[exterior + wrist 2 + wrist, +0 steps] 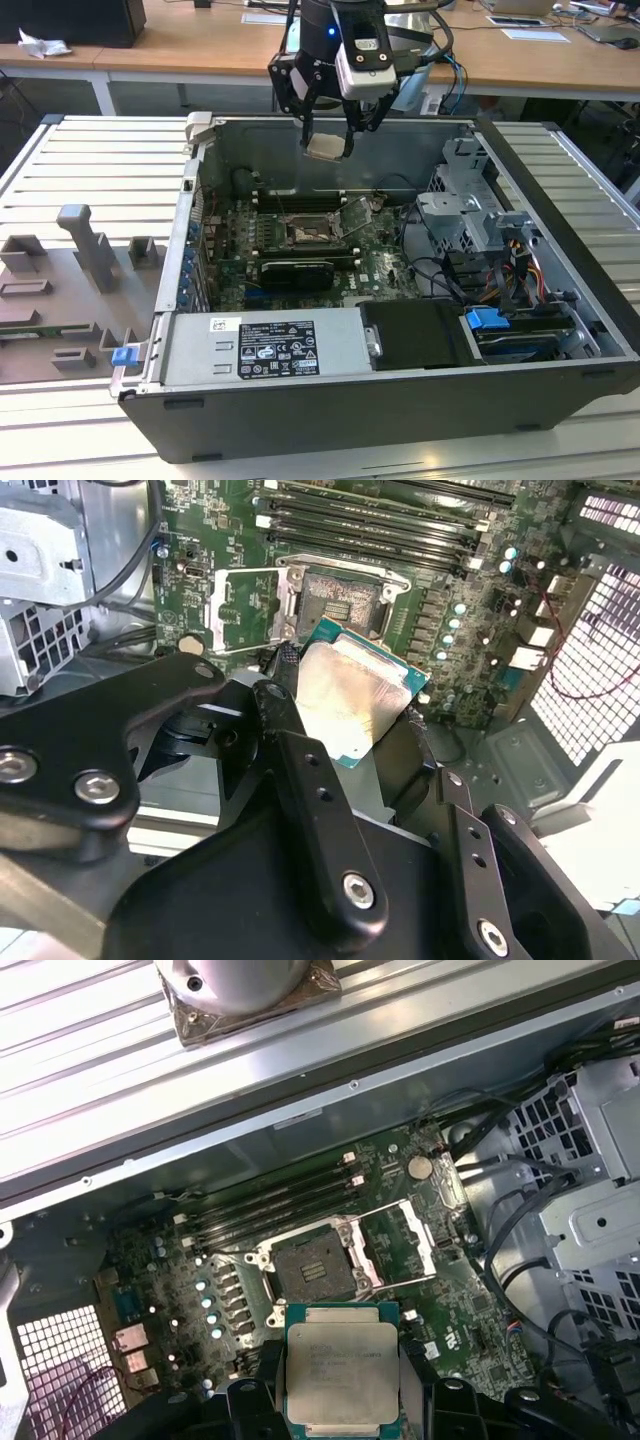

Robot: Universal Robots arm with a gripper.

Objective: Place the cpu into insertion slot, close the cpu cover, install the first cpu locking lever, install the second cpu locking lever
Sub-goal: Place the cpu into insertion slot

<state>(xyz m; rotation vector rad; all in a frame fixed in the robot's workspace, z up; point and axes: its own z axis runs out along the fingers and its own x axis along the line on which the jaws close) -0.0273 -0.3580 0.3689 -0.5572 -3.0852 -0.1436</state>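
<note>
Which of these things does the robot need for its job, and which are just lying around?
Job: cpu, held in the hand; insertion slot; cpu cover, open.
Lying about: memory slots; drive cage; grey blocks; blue clip.

Nothing is legible: the black-and-white sticker (262,349) on the grey metal power-supply box (340,345) and the silvery-beige square cpu (342,1370) bear marks too fine to read.

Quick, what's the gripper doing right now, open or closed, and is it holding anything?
Gripper: shut on the cpu, holding it above the uncovered insertion slot.
</note>
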